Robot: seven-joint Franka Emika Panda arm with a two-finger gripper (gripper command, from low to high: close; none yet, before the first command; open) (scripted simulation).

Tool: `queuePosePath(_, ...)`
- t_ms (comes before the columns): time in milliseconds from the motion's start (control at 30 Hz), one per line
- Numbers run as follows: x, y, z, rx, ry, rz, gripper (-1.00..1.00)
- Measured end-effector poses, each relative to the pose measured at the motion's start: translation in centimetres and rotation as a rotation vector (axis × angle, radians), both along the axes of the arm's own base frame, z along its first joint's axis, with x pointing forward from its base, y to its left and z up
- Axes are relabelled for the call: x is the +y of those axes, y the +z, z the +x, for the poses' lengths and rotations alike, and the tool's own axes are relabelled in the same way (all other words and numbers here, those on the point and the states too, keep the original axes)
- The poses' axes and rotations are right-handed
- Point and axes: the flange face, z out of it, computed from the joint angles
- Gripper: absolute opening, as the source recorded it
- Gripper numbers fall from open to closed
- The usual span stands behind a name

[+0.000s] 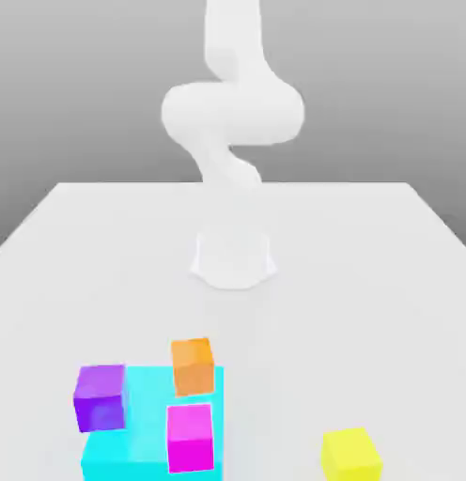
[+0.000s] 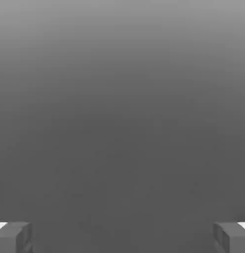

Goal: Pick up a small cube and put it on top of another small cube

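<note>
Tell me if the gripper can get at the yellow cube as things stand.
Probably yes: the yellow cube sits alone on the table, apart from the other blocks, and the gripper is open.

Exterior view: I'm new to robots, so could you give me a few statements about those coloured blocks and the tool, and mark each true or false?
1. The yellow cube sits alone on the table, apart from the other blocks. True.
2. The orange cube lies on the yellow cube. False: it rests at the large cyan block, far from the yellow one.
3. The tool is open, with nothing between its fingers. True.
4. The purple cube is at the exterior view's right of the magenta cube. False: it is at its left.
</note>
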Motion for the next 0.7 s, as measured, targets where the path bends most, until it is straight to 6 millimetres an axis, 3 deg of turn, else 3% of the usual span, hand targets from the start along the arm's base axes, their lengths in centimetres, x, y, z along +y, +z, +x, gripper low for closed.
queuePosePath(167, 2.3, -7.6, 5.9, 0.136, 0.014, -0.033, 0.0)
queuePosePath(367, 5.0, -17.6, 10.7, 0.293, 0.045, -0.062, 0.0)
queuePosePath(533, 7.4, -26.5, 12.8, 0.423, 0.079, -0.075, 0.0)
queuePosePath(700, 10.1, -35.6, 13.1, 0.551, 0.125, -0.078, 0.0)
